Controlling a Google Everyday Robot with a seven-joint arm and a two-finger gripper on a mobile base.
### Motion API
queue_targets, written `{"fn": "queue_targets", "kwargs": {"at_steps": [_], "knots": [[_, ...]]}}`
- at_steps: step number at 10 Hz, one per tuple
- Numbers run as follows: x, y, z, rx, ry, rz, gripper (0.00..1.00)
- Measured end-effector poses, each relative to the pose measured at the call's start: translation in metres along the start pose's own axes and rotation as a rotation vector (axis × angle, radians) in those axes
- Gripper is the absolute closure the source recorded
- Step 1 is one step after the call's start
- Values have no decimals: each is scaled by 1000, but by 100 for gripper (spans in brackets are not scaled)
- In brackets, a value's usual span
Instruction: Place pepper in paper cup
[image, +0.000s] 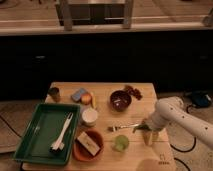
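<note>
My gripper (144, 128) hangs at the end of the white arm (170, 112) over the right side of the wooden table (145, 95). It is closing on the pepper (139, 128), a small dark-green shape sticking out to the left of the fingers.
A fork (121, 128) lies left of the gripper, and a pale-green round object (120, 143) in front of it. A maroon bowl (120, 100), a white cup (90, 116), an orange bowl (88, 145) and a green tray (37, 125) stand further left.
</note>
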Motion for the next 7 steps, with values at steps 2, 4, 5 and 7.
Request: {"fn": "queue_targets", "kwargs": {"at_steps": [2,4,5,7], "knots": [[-3,-1,-1,-4,2,-13,54],[-5,-5,-7,2,-2,-15,78],[-5,0,-5,-11,1,-18,86],[-3,0,-7,-8,4,-16,100]]}}
